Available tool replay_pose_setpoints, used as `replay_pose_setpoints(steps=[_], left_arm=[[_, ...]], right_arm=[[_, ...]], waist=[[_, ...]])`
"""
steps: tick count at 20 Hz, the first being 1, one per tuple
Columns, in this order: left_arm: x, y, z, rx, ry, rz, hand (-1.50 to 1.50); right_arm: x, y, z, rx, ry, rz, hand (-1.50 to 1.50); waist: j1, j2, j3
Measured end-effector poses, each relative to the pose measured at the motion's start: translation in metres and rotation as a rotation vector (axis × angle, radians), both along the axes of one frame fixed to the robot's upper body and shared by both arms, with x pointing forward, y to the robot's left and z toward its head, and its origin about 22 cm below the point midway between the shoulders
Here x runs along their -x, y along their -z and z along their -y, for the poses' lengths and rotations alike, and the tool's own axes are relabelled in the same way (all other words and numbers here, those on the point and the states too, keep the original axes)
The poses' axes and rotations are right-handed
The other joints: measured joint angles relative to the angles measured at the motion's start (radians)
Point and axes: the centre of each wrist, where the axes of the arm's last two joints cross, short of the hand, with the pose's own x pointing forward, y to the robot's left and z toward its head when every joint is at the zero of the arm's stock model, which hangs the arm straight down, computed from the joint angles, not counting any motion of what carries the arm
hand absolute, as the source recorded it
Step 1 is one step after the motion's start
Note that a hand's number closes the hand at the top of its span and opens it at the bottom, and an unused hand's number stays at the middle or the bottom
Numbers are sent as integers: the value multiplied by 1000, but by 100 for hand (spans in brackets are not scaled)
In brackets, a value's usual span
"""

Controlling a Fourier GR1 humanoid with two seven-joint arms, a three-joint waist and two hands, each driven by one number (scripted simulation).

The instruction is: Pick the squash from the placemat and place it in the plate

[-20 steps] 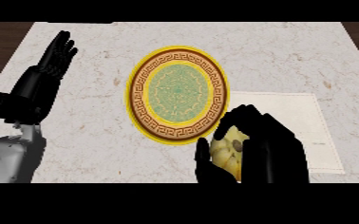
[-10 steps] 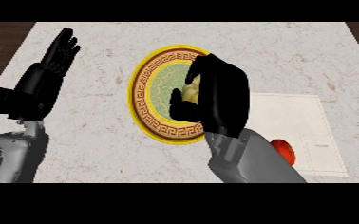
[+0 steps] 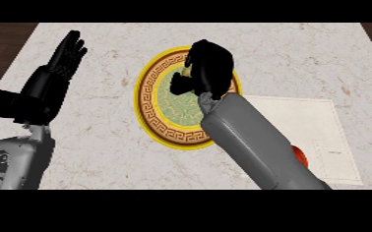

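My right hand (image 3: 209,69) hovers over the upper part of the yellow-rimmed patterned plate (image 3: 156,110), its fingers curled round the yellow squash (image 3: 187,72). Only a small sliver of the squash shows at the hand's left edge. The grey right forearm crosses the plate's right side and part of the white placemat (image 3: 312,128). At the left of the counter my left hand (image 3: 54,78) rests open, fingers up, well apart from the plate.
A red object (image 3: 298,154) lies on the placemat, half hidden behind my right forearm. The marble counter's far edge runs along the top, with dark floor showing at the upper left corner.
My right hand has carried the squash from the placemat's edge up and left over the plate. The red object has come into view. The left hand has stayed put.
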Motion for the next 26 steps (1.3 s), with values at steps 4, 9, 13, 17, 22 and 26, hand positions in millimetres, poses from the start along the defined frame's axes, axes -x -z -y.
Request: replay_pose_setpoints(steps=[4,9,13,17,22,26], left_arm=[[-3,-5,0,-6,15,2,0],[-6,-4,5,-5,26,11,0],[-8,-8,9,-8,33,10,0],[-5,-1,9,-4,27,3,0],[-3,-2,-1,-5,6,4,0],[3,0,-10,-2,-19,-1,0]], right_arm=[[-17,18,6,-85,53,-20,-150],[-32,24,3,-198,65,-26,-150],[-39,31,5,-289,68,61,-150],[-41,26,4,-390,82,182,-150],[-38,20,6,-535,90,265,-150],[-29,25,16,-622,117,307,-150]], waist=[[11,4,0],[24,7,1],[31,9,1],[26,6,1],[2,-1,1],[-24,-8,1]])
